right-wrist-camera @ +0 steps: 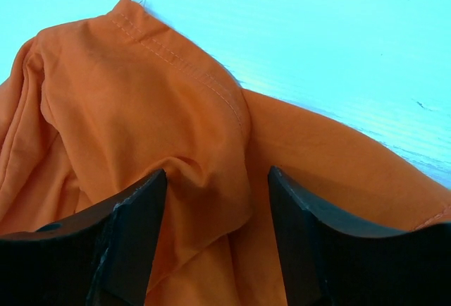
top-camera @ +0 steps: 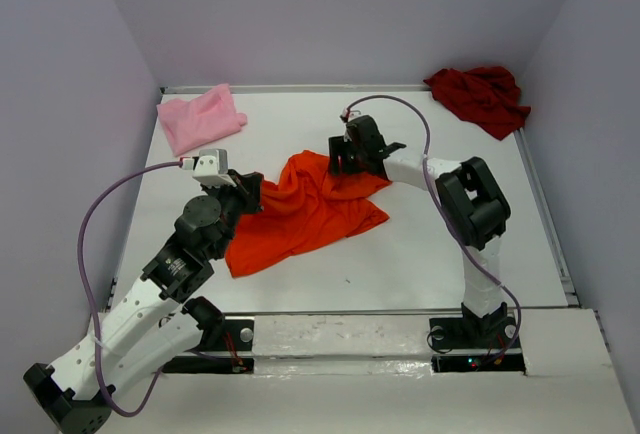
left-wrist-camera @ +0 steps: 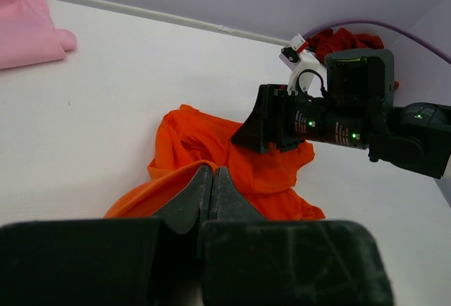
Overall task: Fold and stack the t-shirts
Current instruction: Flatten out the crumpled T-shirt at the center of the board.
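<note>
The bright orange t-shirt [top-camera: 305,216] lies crumpled in the middle of the white table [top-camera: 440,254]. My left gripper [left-wrist-camera: 213,173] is shut at the shirt's left edge, and a ridge of orange cloth rises to its tips. At the shirt's far end my right gripper [right-wrist-camera: 215,204] is open, its fingers [right-wrist-camera: 134,228] pressed down on either side of a raised fold by a stitched hem. The top view shows the left gripper [top-camera: 252,192] and the right gripper [top-camera: 345,161] at opposite ends of the shirt. A light pink t-shirt [top-camera: 200,119] lies bunched at the back left. A dark red one [top-camera: 480,97] is heaped at the back right.
Lilac walls close the table in at the back and both sides, with a low rail [top-camera: 300,87] along the back edge. A purple cable [top-camera: 95,254] loops out from the left arm, and another [top-camera: 400,104] arcs over the right arm.
</note>
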